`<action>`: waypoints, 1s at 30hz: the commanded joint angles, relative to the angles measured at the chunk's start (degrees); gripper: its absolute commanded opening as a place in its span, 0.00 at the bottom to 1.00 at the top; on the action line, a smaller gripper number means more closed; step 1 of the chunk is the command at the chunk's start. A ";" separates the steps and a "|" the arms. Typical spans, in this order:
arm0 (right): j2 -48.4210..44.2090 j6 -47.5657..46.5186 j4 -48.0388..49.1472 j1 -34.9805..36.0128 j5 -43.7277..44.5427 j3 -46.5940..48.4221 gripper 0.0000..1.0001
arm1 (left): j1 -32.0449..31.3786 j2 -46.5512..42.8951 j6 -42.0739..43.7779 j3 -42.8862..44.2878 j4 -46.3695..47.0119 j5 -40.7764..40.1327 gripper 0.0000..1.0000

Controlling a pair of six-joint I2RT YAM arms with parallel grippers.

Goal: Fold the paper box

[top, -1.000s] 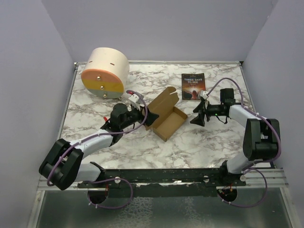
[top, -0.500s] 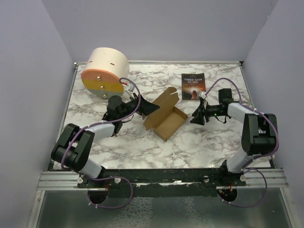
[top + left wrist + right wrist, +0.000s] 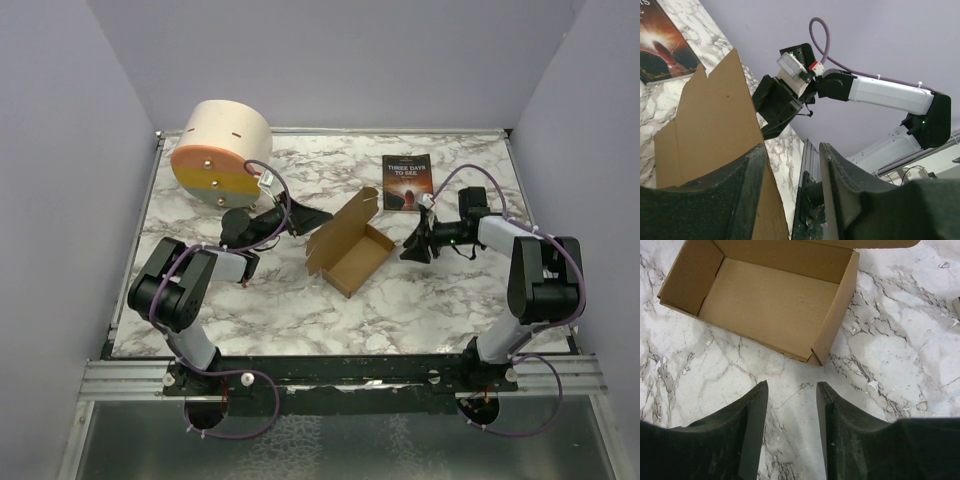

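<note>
The plain brown cardboard paper box [image 3: 350, 250] sits mid-way on the marbled surface [image 3: 300, 310], walls raised but lid standing open, so closing seemingly remains; the left claw [image 3: 322, 215] by the lid and the right claw [image 3: 408, 251] beside a corner both gape, pinching nothing

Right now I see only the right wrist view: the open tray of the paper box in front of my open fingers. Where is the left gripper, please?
Observer: The left gripper is behind the raised lid of the paper box, across the box from your right gripper.
Operator: Is it holding the lid?
Observer: No. Its fingers stand apart in the left wrist view. The lid's edge shows in the gap, unclamped.
Operator: Is anything else near the box?
Observer: A dark book lies flat on the far side of the box, away from the arm bases and not touching it.
</note>
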 commanded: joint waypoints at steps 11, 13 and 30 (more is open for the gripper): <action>3.99 0.31 -2.93 2.08 0.30 2.81 0.20 | 0.50 4.95 10.18 2.55 -13.21 -1.98 0.08; 4.61 1.31 -2.80 2.61 1.24 3.13 0.17 | 0.54 4.98 14.17 2.95 -18.32 -3.61 0.09; 6.54 7.64 -0.10 8.64 13.25 5.31 0.12 | -3.81 15.00 21.50 10.38 -28.20 -4.88 0.11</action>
